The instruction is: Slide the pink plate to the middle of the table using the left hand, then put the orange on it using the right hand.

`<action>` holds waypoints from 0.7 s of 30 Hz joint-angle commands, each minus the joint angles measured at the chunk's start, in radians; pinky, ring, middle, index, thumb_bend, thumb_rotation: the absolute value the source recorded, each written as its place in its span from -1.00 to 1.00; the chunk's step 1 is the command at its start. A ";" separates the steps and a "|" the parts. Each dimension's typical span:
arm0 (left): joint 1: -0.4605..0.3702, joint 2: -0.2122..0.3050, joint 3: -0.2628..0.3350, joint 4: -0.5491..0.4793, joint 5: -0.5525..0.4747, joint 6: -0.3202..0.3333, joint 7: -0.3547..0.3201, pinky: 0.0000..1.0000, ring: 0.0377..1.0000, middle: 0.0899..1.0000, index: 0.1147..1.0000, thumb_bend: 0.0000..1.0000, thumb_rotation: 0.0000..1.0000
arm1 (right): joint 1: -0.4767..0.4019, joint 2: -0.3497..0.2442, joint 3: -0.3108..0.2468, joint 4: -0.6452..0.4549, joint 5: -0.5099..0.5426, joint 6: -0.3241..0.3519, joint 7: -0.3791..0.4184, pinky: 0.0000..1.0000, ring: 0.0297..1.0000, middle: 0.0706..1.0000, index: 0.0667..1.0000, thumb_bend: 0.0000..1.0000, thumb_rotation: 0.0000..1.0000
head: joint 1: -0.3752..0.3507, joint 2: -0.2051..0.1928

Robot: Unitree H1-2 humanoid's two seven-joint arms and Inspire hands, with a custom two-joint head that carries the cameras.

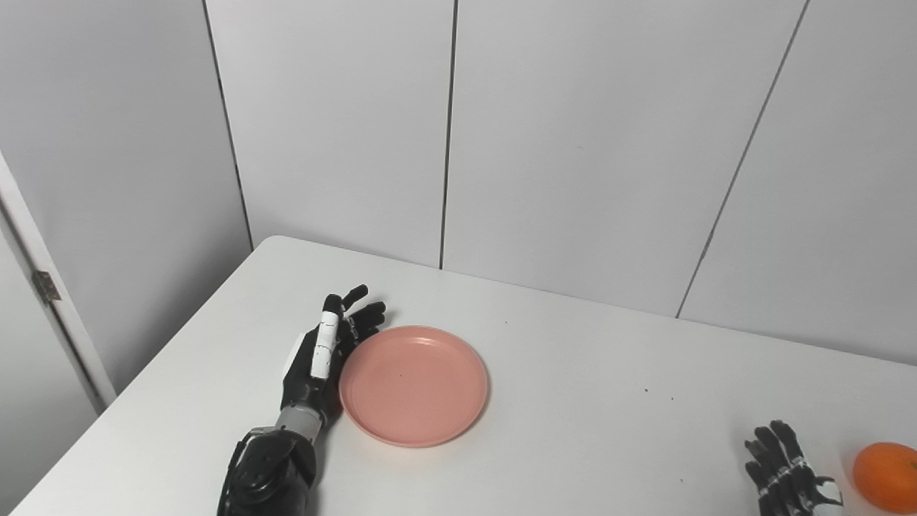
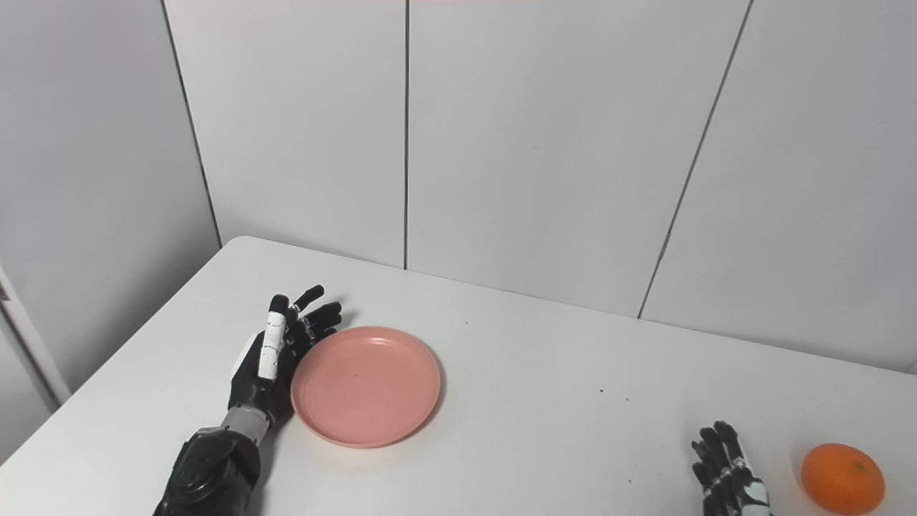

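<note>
The pink plate [image 1: 414, 383] lies flat on the white table [image 1: 587, 401], left of the middle. My left hand [image 1: 324, 358] is open, standing on edge with its palm against the plate's left rim; it holds nothing. The orange [image 1: 887, 476] sits at the front right near the table edge. My right hand [image 1: 784, 473] is open and empty at the bottom right, just left of the orange and apart from it. The scene shows the same in the right eye view, with the plate [image 2: 365, 385] and the orange [image 2: 842, 478].
Grey wall panels [image 1: 573, 143] stand close behind the table's far edge. A door frame with a hinge [image 1: 44, 285] stands at the far left. The table's left edge runs diagonally just left of my left arm.
</note>
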 commanded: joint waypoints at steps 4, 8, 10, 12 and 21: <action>0.021 -0.030 -0.010 -0.014 -0.017 0.054 0.005 0.75 0.67 0.52 0.65 0.91 0.79 | 0.083 0.032 0.016 0.055 0.004 0.026 -0.002 1.00 0.93 0.89 0.88 0.72 1.00 | -0.001 0.001; 0.029 -0.038 -0.029 -0.023 0.005 0.052 0.014 0.74 0.66 0.50 0.64 0.90 0.80 | 0.083 0.032 0.019 0.053 0.000 0.026 -0.004 1.00 0.93 0.89 0.88 0.72 1.00 | -0.005 0.003; 0.026 -0.042 -0.035 -0.020 0.012 0.049 0.021 0.69 0.63 0.48 0.64 0.92 0.81 | 0.083 0.033 0.020 0.051 -0.002 0.027 -0.005 1.00 0.92 0.88 0.87 0.72 1.00 | -0.006 0.003; 0.022 -0.045 -0.038 -0.016 0.011 0.050 0.024 0.63 0.61 0.47 0.63 0.96 0.80 | 0.083 0.034 0.021 0.051 -0.003 0.026 -0.006 1.00 0.93 0.89 0.88 0.72 1.00 | -0.007 0.004; 0.019 -0.057 -0.055 -0.027 0.015 0.055 0.030 0.50 0.60 0.47 0.63 0.98 0.81 | 0.082 0.040 0.023 0.054 -0.010 0.020 -0.008 1.00 0.92 0.88 0.88 0.72 1.00 | -0.016 0.007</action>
